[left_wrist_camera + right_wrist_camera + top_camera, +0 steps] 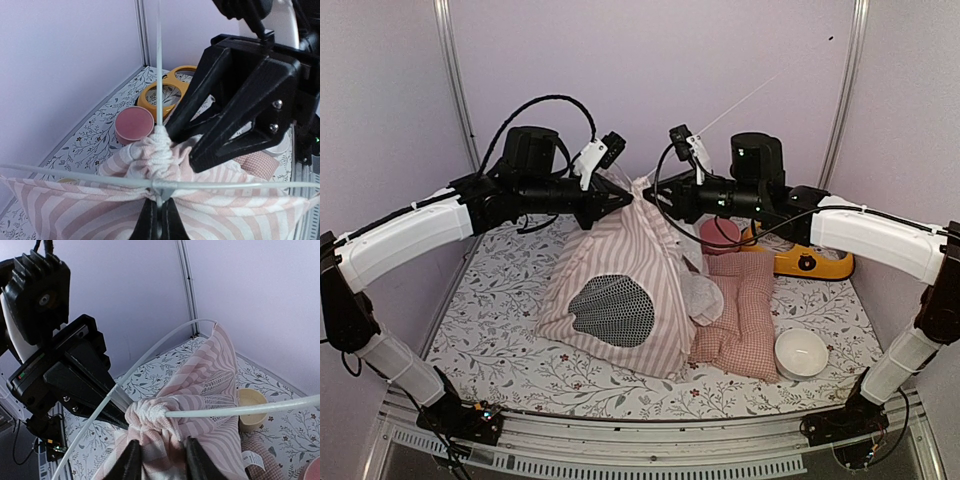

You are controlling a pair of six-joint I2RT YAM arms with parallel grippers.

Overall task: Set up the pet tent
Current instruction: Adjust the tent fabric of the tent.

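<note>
We log: pet tent (pixel 620 290) peak clamped in left gripper (pixel 159 220) | right gripper (pixel 165 462) astride it — grip unclear | forearms level, facing.

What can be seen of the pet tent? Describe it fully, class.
The pet tent is soft pink-and-white striped fabric, with an oval black mesh window facing the camera and sheer white cloth hanging beside it. It stands half-raised as a slack cone on the floral table, its base against the checked cushion. Thin white poles cross at its gathered top, where the left claw is shut on it and the right claw straddles the bunch, jaws apart.
</note>
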